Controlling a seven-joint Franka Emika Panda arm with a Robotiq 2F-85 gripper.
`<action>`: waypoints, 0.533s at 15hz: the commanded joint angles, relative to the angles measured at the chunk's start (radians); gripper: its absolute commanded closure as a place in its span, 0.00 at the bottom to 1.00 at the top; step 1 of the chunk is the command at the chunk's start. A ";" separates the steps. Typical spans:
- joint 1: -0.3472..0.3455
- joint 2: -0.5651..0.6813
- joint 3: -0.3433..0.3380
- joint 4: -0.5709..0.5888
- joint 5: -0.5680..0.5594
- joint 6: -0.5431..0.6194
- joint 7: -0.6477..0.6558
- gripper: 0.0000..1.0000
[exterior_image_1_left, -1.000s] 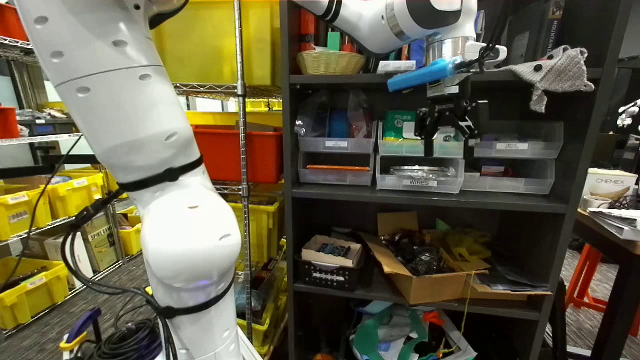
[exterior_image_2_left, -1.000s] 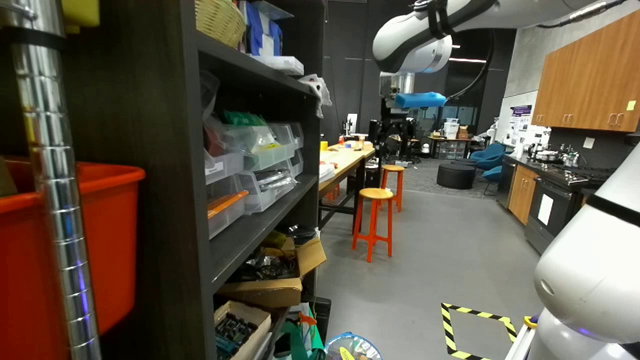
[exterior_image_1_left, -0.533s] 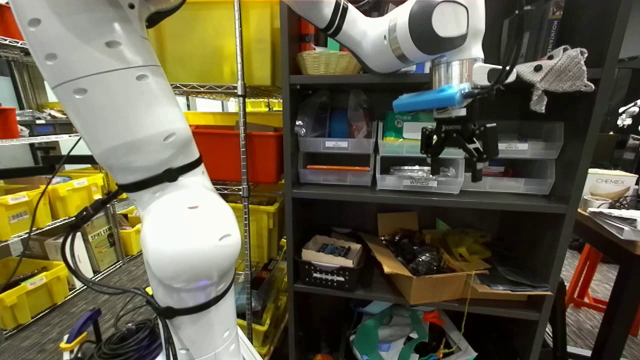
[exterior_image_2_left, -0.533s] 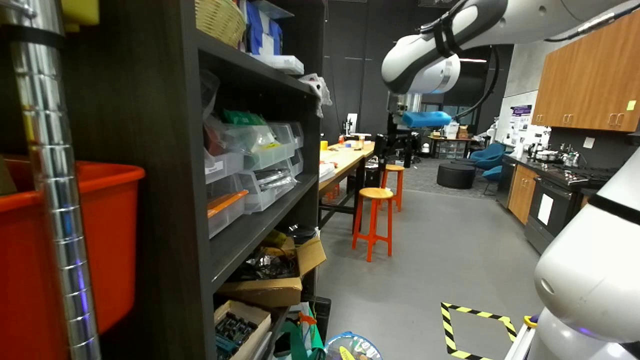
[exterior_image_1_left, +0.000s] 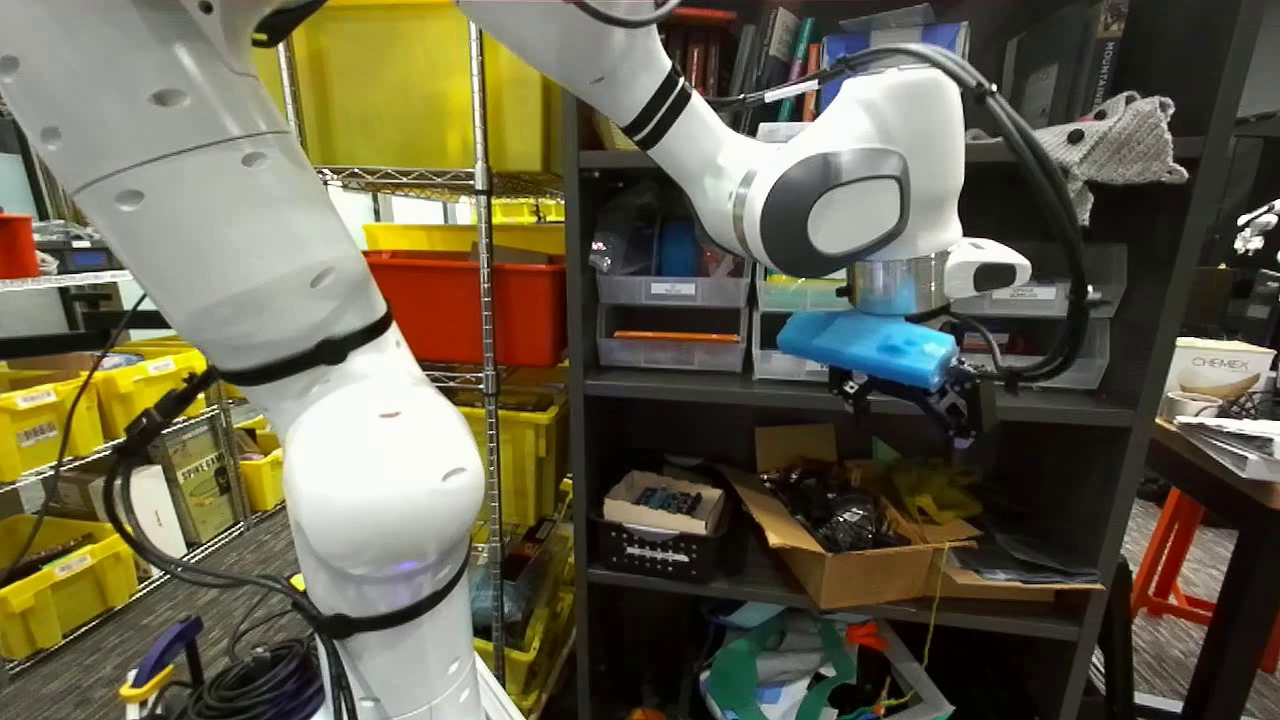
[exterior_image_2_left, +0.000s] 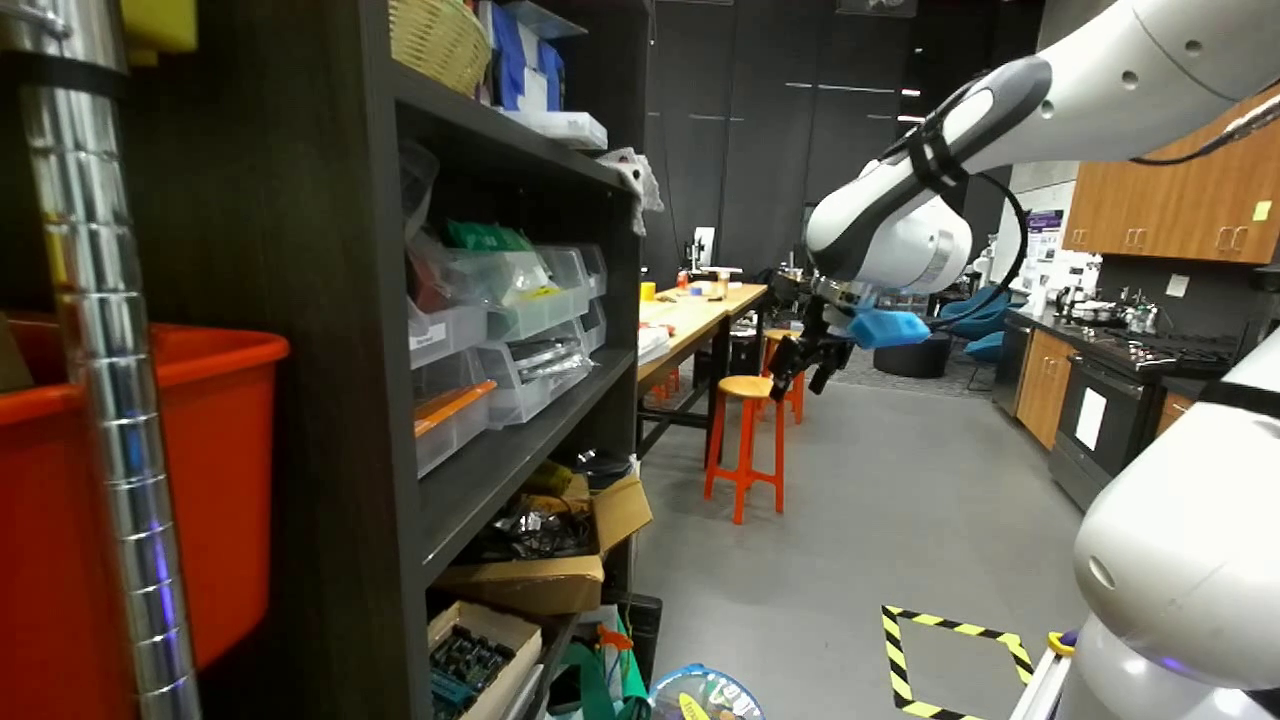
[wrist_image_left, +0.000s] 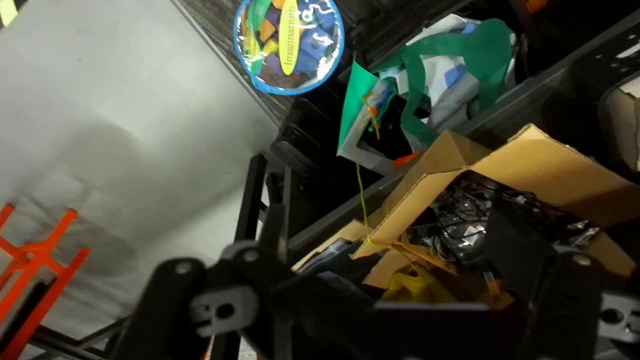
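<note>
The hand (exterior_image_2_left: 797, 388) hangs in the air in front of dark shelving (exterior_image_1_left: 660, 388), tilted down toward it, its jaws spread wide apart. A blue-wrapped block (exterior_image_1_left: 870, 347) sits on the arm's wrist (exterior_image_1_left: 900, 285), just above the hand. Below the hand, toward the shelving and apart from it, an open cardboard box (exterior_image_1_left: 850, 580) rests on a shelf (exterior_image_1_left: 700, 591) with its flaps out; the wrist view looks down into it. Inside lie tangled black cables (wrist_image_left: 467, 220), with crumpled yellow material (wrist_image_left: 414, 287) at one end. From that end a thin yellow string (wrist_image_left: 361, 190) trails farther below the hand. On the same shelf, left of the hand in an exterior view, a perforated black basket (exterior_image_1_left: 640, 555) carries a cardboard tray of dark circuit boards (exterior_image_2_left: 468, 655). One shelf above the box, clear plastic bins (exterior_image_2_left: 530, 400) stand well apart from the hand. Lower than the box, a bag with green panels (wrist_image_left: 356, 97) gapes open. Lower still, on the floor (exterior_image_2_left: 870, 520) well below the hand, is a round see-through pouch (wrist_image_left: 287, 45) of coloured pieces. Above the hand, a grey knitted toy (exterior_image_1_left: 1125, 155) hangs at a higher edge. Farthest off, beyond the hand in an exterior view, are an orange stool (exterior_image_2_left: 746, 450) and a long wooden counter (exterior_image_2_left: 690, 320).
</note>
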 joint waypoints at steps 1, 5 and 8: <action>0.091 -0.062 -0.080 -0.061 0.152 0.026 -0.173 0.00; 0.070 -0.025 -0.057 -0.044 0.131 0.021 -0.146 0.00; 0.069 -0.023 -0.056 -0.044 0.131 0.021 -0.146 0.00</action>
